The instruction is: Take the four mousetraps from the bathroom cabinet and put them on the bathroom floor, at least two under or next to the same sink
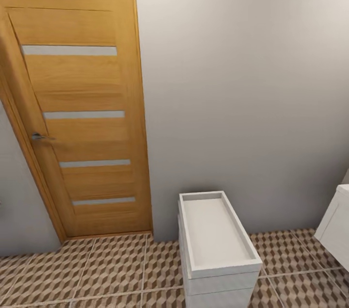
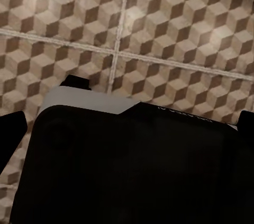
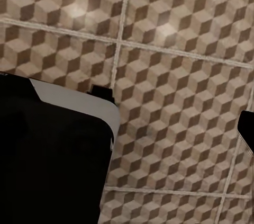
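Observation:
No mousetraps are in view, and a white cabinet is in view. The bathroom floor [image 1: 121, 269] of cube-patterned tiles runs along the foot of a grey wall. Both wrist views look down on the same bathroom floor [image 2: 174, 28] [image 3: 180, 33] over my dark base. My left gripper [image 2: 127, 128] is open, its dark fingertips [image 2: 11, 134] at opposite edges of the picture with nothing between them. My right gripper [image 3: 127, 128] shows one fingertip [image 3: 246, 128] at the far edge and holds nothing.
A closed orange-brown door [image 1: 77, 119] with a metal handle [image 1: 41, 137] stands at the left. A white box-like unit [image 1: 215, 245] with a tray-like top sits against the wall ahead. Another white unit [image 1: 337, 230] juts in at the right edge.

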You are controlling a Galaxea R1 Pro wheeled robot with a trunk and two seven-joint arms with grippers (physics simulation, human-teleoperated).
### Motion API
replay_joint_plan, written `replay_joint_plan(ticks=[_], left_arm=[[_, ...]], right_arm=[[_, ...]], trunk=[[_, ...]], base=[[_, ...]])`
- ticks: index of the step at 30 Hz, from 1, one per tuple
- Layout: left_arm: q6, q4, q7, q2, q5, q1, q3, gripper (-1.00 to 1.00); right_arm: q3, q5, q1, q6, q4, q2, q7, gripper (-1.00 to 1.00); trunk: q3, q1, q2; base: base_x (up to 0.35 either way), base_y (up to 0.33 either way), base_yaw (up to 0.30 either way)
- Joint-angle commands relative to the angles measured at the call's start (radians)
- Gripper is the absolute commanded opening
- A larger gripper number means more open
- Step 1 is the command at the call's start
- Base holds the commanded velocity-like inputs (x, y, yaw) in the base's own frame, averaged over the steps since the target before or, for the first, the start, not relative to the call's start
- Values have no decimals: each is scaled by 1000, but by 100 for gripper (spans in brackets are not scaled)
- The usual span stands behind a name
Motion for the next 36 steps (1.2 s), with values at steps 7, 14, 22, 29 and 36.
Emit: replay_joint_plan(ticks=[7, 14, 22, 29, 36], left_arm=[[-2, 0, 4, 0, 6, -1, -8, 100], [-2, 0, 4, 0, 6, -1, -8, 100], [-2, 0, 4, 0, 6, -1, -8, 100], [-2, 0, 4, 0, 6, -1, -8, 100], [-2, 0, 4, 0, 6, -1, -8, 100]], right_arm=[[2, 11, -1, -6, 3, 0, -6, 100], [2, 11, -1, -8, 3, 0, -7, 100], [2, 9, -1, -8, 3, 0, -12, 100], [2, 5, -1, -9, 3, 1, -16, 100], [1, 4, -1, -10, 3, 0, -17, 100]], trunk=[[-1, 0, -1], [-1, 0, -1], [-1, 0, -1], [-1, 0, -1], [-1, 0, -1]], base=[[0, 0, 300], [0, 0, 300], [0, 0, 300], [0, 0, 300], [0, 0, 300]])
